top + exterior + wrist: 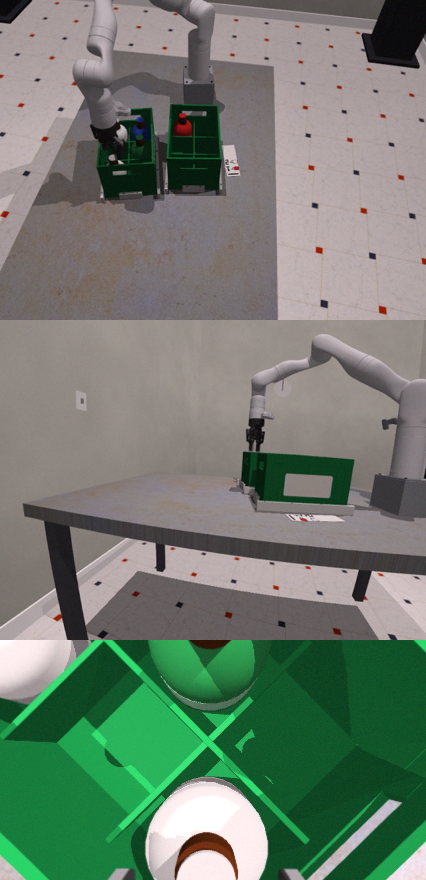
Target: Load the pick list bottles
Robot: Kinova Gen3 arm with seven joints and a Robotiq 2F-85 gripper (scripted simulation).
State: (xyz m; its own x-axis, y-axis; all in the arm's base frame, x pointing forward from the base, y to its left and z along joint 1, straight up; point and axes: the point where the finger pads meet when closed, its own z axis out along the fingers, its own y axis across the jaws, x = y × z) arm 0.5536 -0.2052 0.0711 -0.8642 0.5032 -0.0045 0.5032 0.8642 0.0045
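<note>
My gripper (116, 150) (254, 449) (207, 874) is partly open and empty, just above the front-left white bottle (112, 159) (207, 810) in the left crate (146, 181) (253, 469). Its fingers stand on either side of the white cap in the wrist view. Another white bottle (120, 133) (30, 667) is at back left, a blue bottle (140, 131) at back right, a green bottle (138, 150) (210, 675) at middle right. The right crate (184, 179) (271, 481) holds a red bottle (182, 129) upright at back left. The pick list (229, 151) (331, 518) reads red 1, white 2.
The crates stand side by side, level, with a narrow gap. Compartment dividers (235, 770) surround the bottles. The left crate's middle-left and front-right compartments are empty. The robot base (198, 91) (392, 495) stands behind the right crate.
</note>
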